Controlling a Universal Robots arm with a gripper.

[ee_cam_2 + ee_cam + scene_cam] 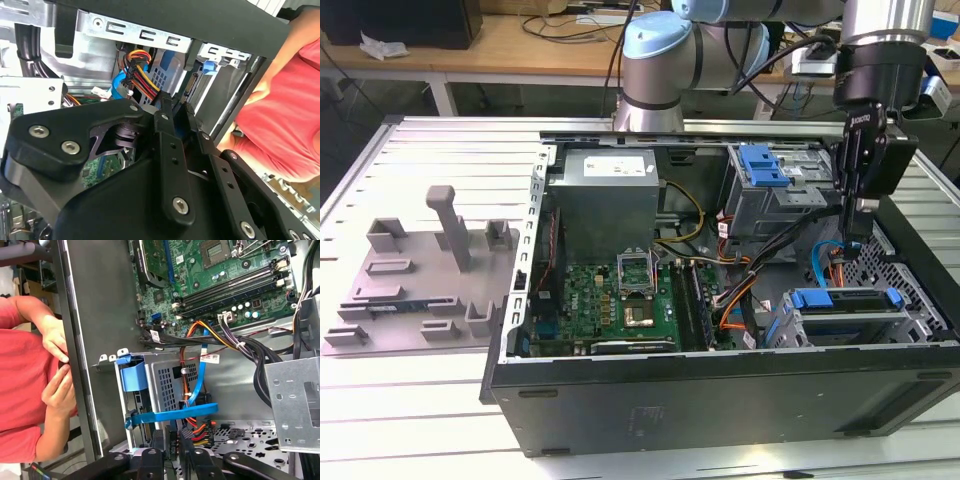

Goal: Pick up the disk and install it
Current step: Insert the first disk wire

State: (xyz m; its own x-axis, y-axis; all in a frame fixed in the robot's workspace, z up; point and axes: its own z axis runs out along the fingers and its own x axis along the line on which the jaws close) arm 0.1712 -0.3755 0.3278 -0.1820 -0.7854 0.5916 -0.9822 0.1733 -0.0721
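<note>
The tool [854, 238], fingers [167, 145] a narrow gap apart and holding a cable plug, hovers over the disk [847, 305], seated lower right in the computer case [720, 400].

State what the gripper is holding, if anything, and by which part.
A cable, by its plug: the gripper hangs by the drive cage, where the disk sits.
</note>
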